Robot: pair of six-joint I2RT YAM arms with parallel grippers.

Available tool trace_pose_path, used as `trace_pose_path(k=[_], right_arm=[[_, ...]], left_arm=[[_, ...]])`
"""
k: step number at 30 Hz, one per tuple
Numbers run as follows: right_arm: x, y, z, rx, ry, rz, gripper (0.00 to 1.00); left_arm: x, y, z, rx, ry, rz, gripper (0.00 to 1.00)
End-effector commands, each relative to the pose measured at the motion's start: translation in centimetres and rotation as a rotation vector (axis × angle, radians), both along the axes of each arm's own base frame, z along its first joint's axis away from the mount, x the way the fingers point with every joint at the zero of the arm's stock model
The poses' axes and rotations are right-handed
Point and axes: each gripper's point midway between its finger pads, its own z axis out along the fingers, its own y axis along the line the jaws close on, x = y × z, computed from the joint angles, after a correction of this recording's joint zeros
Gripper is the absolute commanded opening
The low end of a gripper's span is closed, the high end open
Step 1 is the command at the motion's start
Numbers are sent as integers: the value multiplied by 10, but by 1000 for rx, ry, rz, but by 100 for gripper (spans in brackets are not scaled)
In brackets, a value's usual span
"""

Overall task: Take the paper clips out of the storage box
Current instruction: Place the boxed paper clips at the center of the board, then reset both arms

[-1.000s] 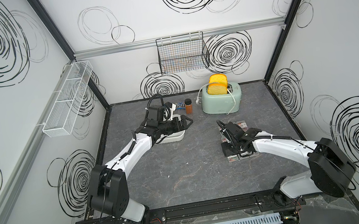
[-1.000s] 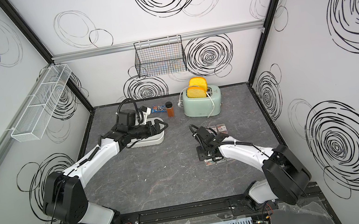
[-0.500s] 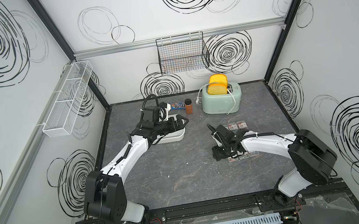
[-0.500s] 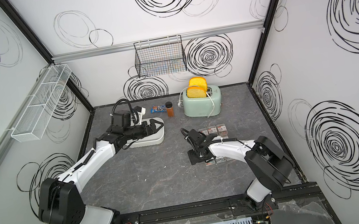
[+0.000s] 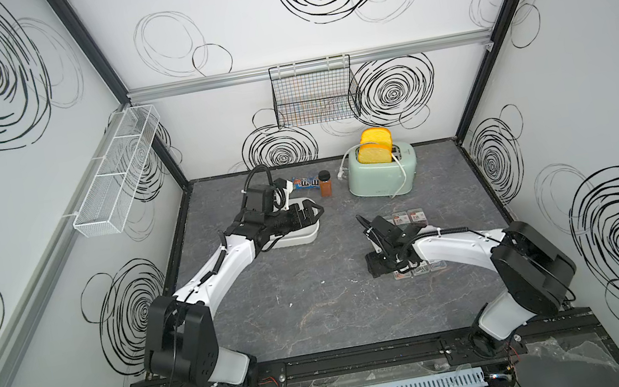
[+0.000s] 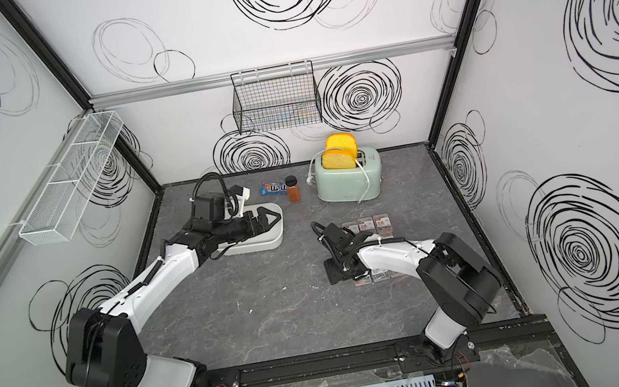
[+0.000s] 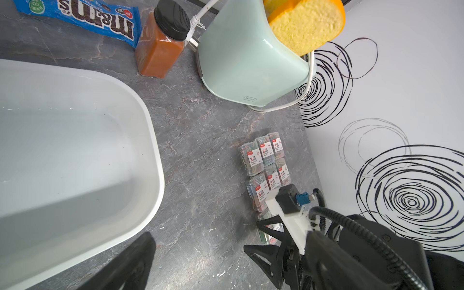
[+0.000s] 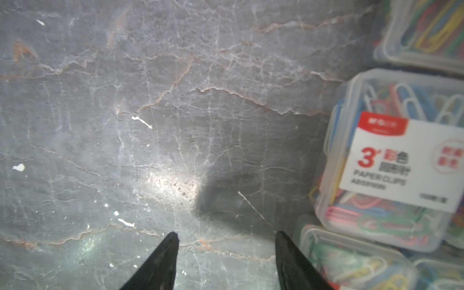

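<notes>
You look nearly done unloading: the paper clips [image 7: 265,165] sit grouped on the table [image 5: 317,307] beside your open, empty right gripper [image 8: 226,241], and the storage box [image 7: 158,163] shows bare under your wide-open left gripper [image 5: 310,212], so next check its hidden end.

Left claw [image 5: 313,213] spread wide on outstretched arm; right claw [image 8: 226,237] parted, pointing downward.

Candy packet [image 7: 82,17]: "m&m's". Label on paper clips [image 8: 401,160]: "3", "PAPER CLIPS".
</notes>
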Motion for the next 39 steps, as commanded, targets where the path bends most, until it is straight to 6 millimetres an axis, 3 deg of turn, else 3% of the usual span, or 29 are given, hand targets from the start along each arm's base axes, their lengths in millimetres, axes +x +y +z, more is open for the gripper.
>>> trace_pose_path(k=[1,4,6,10,13,16,21,25,30,35,39], right_arm=[[10,7,14,18,-41,10,68],[16,12,29,42,-81,31,82],[21,16,43,57,-111,43,100],[40,21,82,102,-195,57,99],[63,14,106,123,-255,31,99],[101,-14,124,126,-311,-78,99],[164,-85,152,132,-542,-295,99],[188,-138,148,144,-653,-417,99],[200,-195,130,-7,-764,-497,99],[191,-255,117,-134,-875,-634,99],[182,-276,99,-208,-883,-658,99]], left_arm=[[3,5,12,-2,-51,10,99],[4,7,12,3,-53,16,99],[5,11,12,8,-55,25,98],[12,22,15,20,-66,52,98],[21,35,19,57,-89,88,99],[33,52,23,97,-133,141,99],[50,85,19,212,-210,232,98],[60,108,4,251,-237,304,98],[68,128,-7,325,-286,352,99],[74,150,-16,391,-319,433,98],[76,173,-27,445,-341,486,99]])
